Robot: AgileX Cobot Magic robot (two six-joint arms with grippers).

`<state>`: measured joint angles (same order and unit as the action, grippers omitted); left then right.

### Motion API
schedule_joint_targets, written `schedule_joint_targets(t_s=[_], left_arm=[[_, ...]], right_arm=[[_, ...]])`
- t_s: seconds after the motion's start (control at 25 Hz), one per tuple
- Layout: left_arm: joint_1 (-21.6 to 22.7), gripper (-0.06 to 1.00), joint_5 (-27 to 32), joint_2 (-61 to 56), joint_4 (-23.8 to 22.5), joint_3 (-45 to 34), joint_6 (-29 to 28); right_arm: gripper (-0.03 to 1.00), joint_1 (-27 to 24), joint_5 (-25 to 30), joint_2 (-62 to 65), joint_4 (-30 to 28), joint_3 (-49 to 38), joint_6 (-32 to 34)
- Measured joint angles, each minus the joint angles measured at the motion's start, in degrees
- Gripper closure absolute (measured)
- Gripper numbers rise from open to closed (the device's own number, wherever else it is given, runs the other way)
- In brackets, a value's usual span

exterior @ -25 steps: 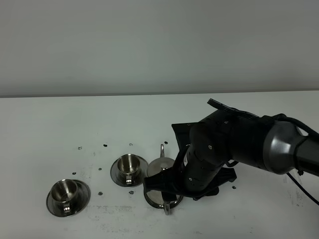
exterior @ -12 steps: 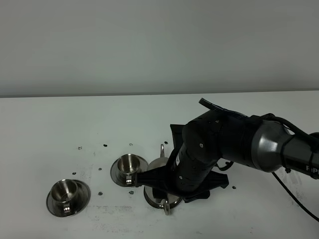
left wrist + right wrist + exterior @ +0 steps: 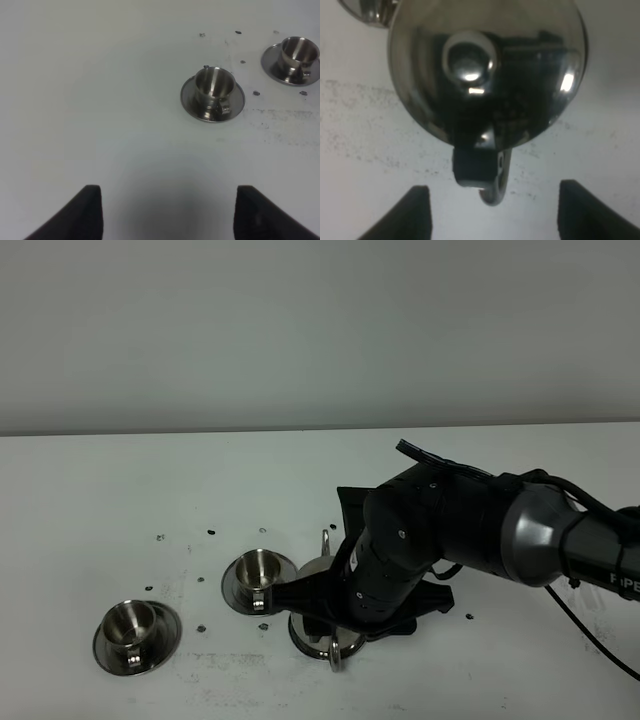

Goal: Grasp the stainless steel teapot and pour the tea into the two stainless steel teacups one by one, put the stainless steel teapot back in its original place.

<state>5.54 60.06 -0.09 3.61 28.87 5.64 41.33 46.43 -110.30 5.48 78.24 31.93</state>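
The stainless steel teapot stands on the white table, its knobbed lid filling the right wrist view. My right gripper hangs open just above it, a finger on each side of the loop handle without touching it. In the high view the right arm covers most of the teapot; the spout tip, the handle and parts of the body and lower rim stick out. The two stainless steel teacups sit on saucers to its left. My left gripper is open and empty, short of the nearer teacup.
Small dark specks dot the table around the cups. The far teacup shows at the edge of the left wrist view. A black cable trails from the right arm toward the right edge.
The right arm has shifted slightly left and settled lower over the teapot. Its jaws have stayed open. Teapot and cups have not moved.
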Motion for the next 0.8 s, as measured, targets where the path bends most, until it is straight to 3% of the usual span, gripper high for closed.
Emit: schedule_joint_targets(t_s=[0.8], left_arm=[[0.0, 0.33, 0.0, 0.0, 0.0, 0.0, 0.0]], right_arm=[[0.41, 0.5, -1.8, -4.0, -0.5, 0.0, -2.6]])
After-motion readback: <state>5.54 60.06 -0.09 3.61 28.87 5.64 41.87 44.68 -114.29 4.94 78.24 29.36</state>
